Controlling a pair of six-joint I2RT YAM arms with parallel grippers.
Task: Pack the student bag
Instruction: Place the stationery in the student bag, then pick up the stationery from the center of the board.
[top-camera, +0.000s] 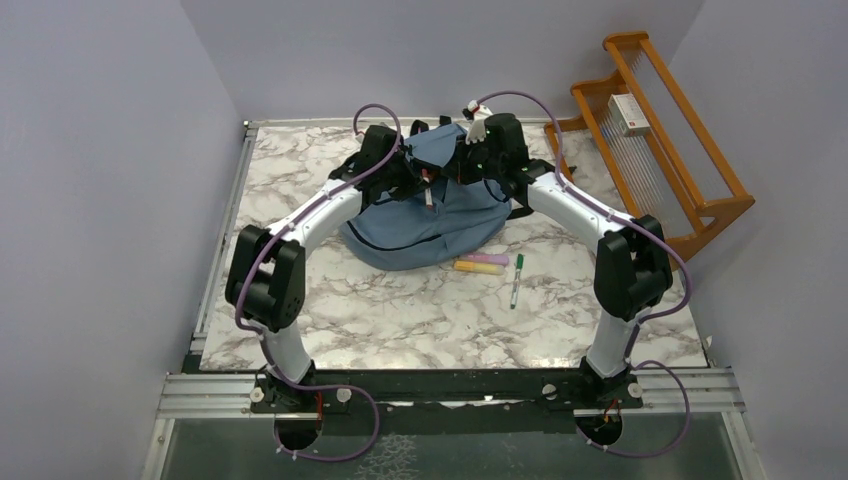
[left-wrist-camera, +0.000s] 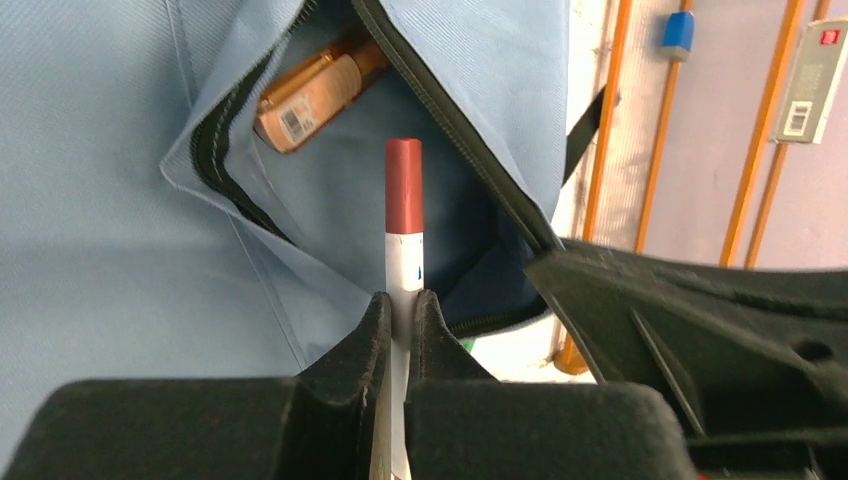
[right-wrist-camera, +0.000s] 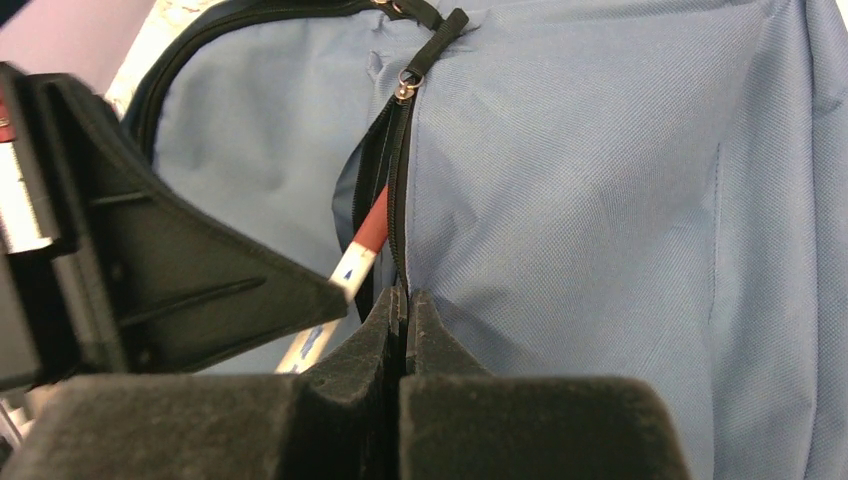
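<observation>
The slate-blue student bag (top-camera: 430, 225) lies at the table's back centre. Its front pocket (left-wrist-camera: 330, 190) gapes open, with an orange-brown tube (left-wrist-camera: 315, 90) inside. My left gripper (left-wrist-camera: 403, 300) is shut on a white marker with a red cap (left-wrist-camera: 404, 190), whose tip points at the pocket opening. The marker also shows in the right wrist view (right-wrist-camera: 362, 250), at the zipper slit. My right gripper (right-wrist-camera: 404, 298) is shut on the pocket's zipper edge (right-wrist-camera: 398, 200) and holds it up. Both grippers meet over the bag's top (top-camera: 440, 160).
A yellow highlighter (top-camera: 478, 267), a pink one (top-camera: 484, 258) and a green-capped marker (top-camera: 517, 280) lie on the marble table (top-camera: 400, 310) in front of the bag. A wooden rack (top-camera: 660, 140) stands at the back right.
</observation>
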